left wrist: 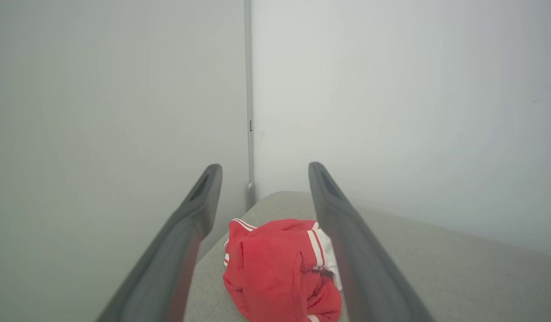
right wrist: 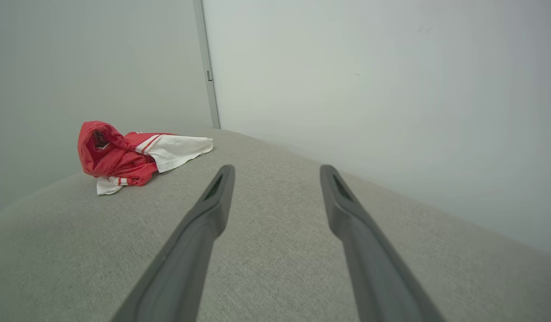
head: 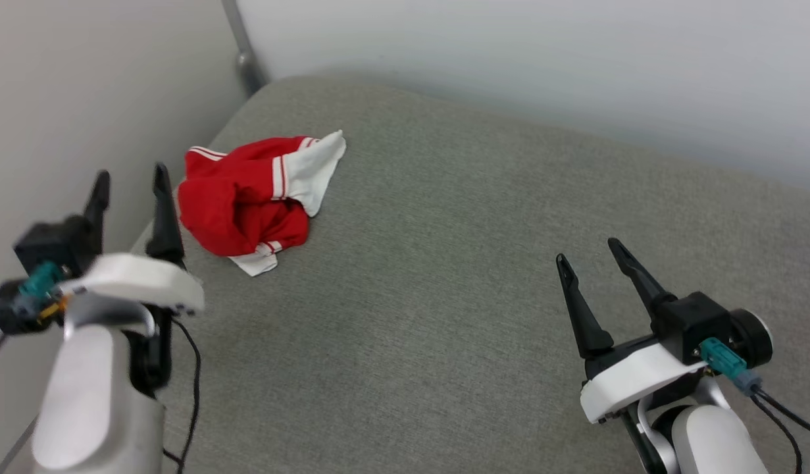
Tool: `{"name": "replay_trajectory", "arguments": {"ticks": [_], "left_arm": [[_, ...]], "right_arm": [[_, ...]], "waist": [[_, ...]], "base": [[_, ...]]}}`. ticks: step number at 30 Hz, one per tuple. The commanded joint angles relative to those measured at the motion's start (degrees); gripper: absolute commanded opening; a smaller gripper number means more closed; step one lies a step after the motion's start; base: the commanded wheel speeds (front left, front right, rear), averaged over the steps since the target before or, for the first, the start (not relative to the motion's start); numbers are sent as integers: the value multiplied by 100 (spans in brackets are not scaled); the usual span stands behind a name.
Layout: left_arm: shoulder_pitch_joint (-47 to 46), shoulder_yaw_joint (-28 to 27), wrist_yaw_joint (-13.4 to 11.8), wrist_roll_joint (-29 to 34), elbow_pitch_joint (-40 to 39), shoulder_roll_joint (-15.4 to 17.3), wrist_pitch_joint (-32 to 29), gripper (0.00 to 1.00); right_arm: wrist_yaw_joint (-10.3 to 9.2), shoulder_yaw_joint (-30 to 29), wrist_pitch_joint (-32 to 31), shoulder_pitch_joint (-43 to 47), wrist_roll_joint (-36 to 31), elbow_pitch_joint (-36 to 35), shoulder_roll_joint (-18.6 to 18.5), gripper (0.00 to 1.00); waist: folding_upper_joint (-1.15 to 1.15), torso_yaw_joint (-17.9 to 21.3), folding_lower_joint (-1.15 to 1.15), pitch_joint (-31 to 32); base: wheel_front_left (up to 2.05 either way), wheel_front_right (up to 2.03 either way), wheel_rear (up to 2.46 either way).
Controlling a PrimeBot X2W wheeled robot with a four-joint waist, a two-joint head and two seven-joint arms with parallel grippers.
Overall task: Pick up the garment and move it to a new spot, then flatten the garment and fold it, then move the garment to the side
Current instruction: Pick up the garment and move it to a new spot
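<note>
Shows the garment bunched in a red heap near the far left corner of the grey upholstered surface, close to its left edge. Spreads one white sleeve toward the right, edged with red and white stripes, and pokes a second scrap of white out at the near side. Hides any print inside the folds. Sets the left gripper just beside the heap on its left, apart from the cloth, fingers spread wide and gripping nothing. Frames the heap between and beyond those two dark fingers in the left wrist view, the right-hand finger covering part of the white sleeve. Keeps the right gripper well apart from the cloth, over the near right part of the surface, jaws likewise wide and empty. Looks along its fingers in the right wrist view across bare grey fabric, with the red heap off at the far left and lying slack. Backs everything with pale walls meeting at a grey post behind the corner.
</note>
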State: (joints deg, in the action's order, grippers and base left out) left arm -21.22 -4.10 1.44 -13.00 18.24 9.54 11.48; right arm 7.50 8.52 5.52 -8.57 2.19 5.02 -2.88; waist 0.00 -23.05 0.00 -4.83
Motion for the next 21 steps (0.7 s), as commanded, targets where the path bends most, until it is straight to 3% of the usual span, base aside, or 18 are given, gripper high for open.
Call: {"name": "replay_trajectory", "arguments": {"ticks": [1, 11, 15, 21], "left_arm": [[-342, -77, 9, -79, -12, 128, -155, 100], [-2108, -445, 393, -858, 858, 1283, -2582, 100], [-2380, -554, 457, -1168, 1428, 1781, -3635, 100], [-2343, -622, 503, -1511, 2073, 2113, -4764, 100]], "right_arm": [[-2, 0, -35, -157, -50, -57, -1, 100], [-2, -160, -21, -628, -245, -270, -2, 100], [-2, -220, 58, -819, -239, -275, 0, 100], [-2, -252, 196, -1070, -200, -178, 1, 100]], "waist": [[0, 407, 0, -440], [0, 1339, 0, -1693], [0, 1614, 0, -2163], [0, 1818, 0, -2637]], "base": [[0, 0, 0], [0, 0, 0], [0, 0, 0], [0, 0, 0]]}}
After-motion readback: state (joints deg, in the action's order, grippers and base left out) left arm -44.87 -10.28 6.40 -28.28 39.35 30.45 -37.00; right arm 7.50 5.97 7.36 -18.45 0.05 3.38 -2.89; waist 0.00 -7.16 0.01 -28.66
